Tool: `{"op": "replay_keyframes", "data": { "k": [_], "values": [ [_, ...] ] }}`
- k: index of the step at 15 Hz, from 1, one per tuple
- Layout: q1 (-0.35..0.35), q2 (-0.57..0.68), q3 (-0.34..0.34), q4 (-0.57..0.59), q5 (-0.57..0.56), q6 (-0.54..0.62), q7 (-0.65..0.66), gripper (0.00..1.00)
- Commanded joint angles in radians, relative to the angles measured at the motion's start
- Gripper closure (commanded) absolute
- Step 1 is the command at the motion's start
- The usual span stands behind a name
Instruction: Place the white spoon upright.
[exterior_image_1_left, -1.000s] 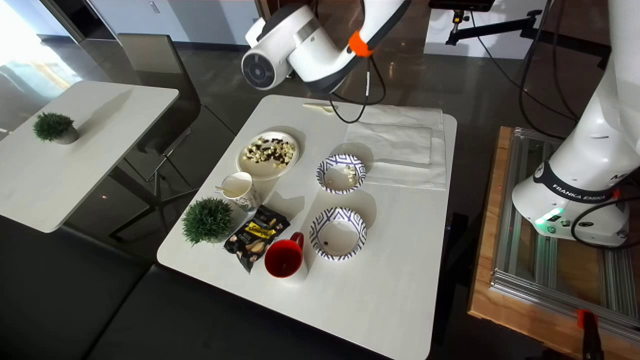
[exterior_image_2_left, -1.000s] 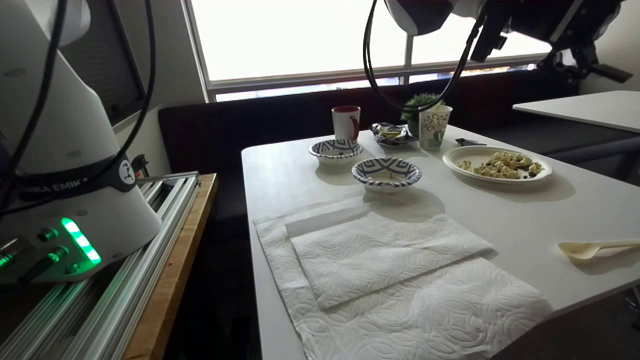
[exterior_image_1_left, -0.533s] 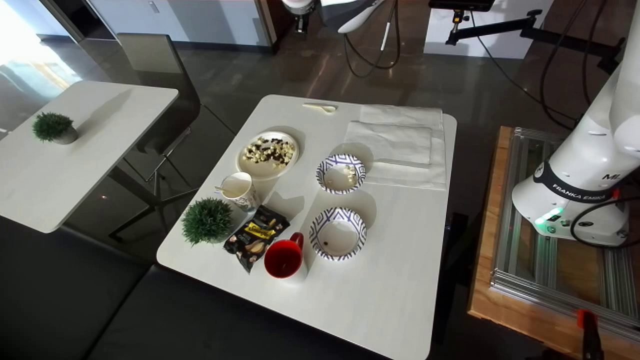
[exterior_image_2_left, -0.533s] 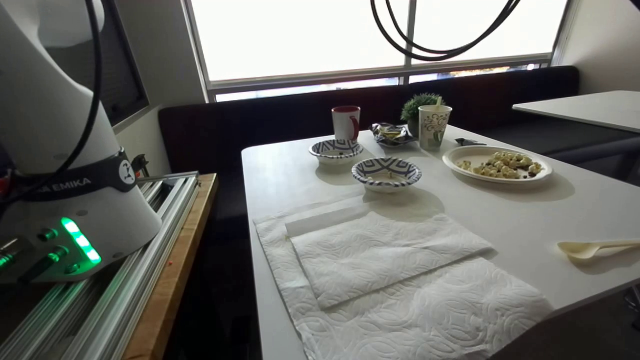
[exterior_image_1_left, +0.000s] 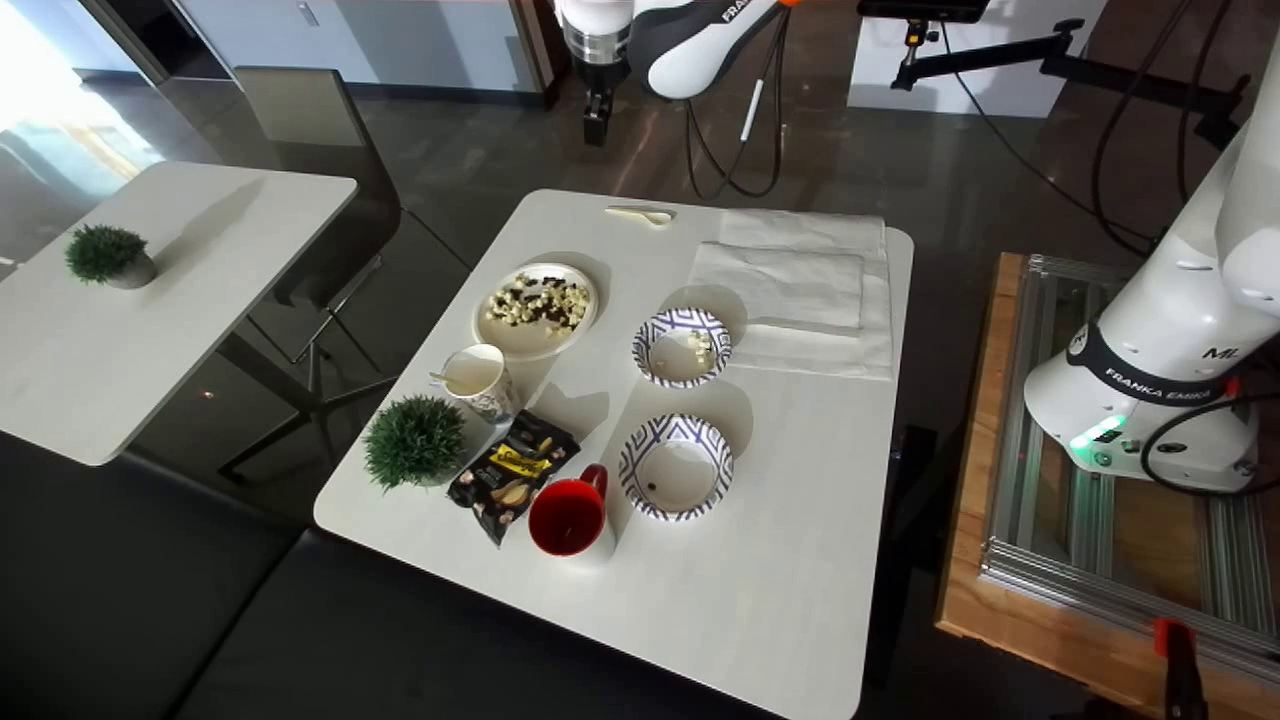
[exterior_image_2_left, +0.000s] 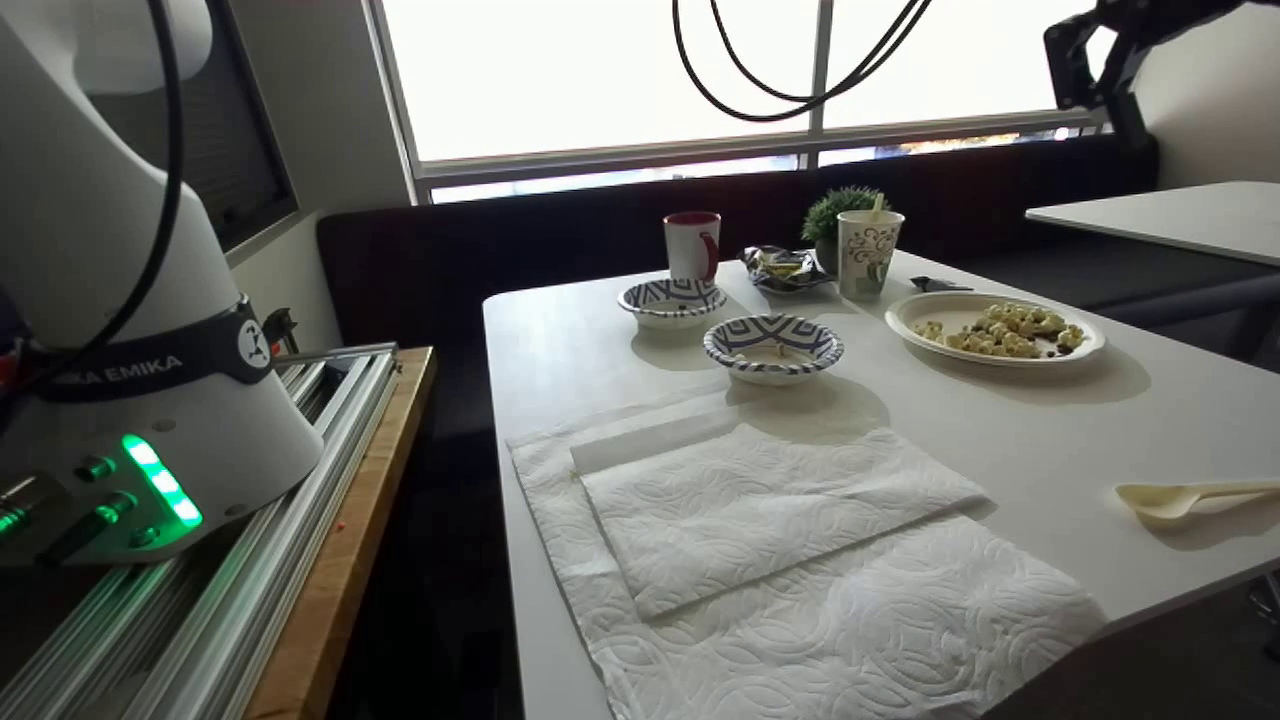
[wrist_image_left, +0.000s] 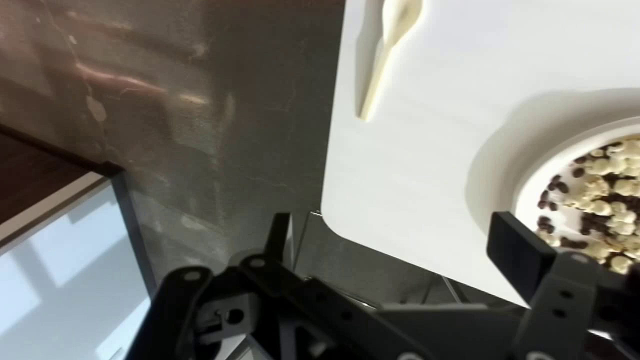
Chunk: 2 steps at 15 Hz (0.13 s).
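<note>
The white spoon (exterior_image_1_left: 640, 214) lies flat near the far edge of the table in an exterior view. It also shows at the right edge of an exterior view (exterior_image_2_left: 1180, 500), where its handle runs out of frame, and at the top of the wrist view (wrist_image_left: 382, 65), its bowl partly cut off. My gripper (wrist_image_left: 397, 235) is open, with its fingers wide apart and nothing between them. It hangs in the air by the table's far corner, apart from the spoon, pointing down in an exterior view (exterior_image_1_left: 596, 128). It also shows at the top right of an exterior view (exterior_image_2_left: 1098, 105).
A plate of popcorn (exterior_image_1_left: 487, 340) stands near the spoon. A white folded cloth (exterior_image_1_left: 800, 285) lies at its other side. Two patterned bowls (exterior_image_1_left: 645, 330) (exterior_image_1_left: 720, 480), a paper cup (exterior_image_1_left: 492, 398), a plant (exterior_image_1_left: 415, 440), a snack bag (exterior_image_1_left: 515, 465) and a red-lined mug (exterior_image_1_left: 600, 545) stand farther along.
The gripper is still beyond the table's far edge, at about the same height. The gripper has turned from roughly level to pointing down. The spoon has not moved.
</note>
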<state>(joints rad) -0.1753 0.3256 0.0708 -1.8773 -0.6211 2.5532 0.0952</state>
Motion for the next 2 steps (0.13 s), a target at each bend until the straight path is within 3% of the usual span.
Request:
{"op": "replay_keyframes", "data": {
  "k": [1,2],
  "values": [
    [0.064,-0.008,-0.060,-0.007,0.058,0.005,-0.040,0.00],
    [0.063,-0.010,-0.056,-0.009,0.064,0.003,-0.046,0.00]
  ]
}}
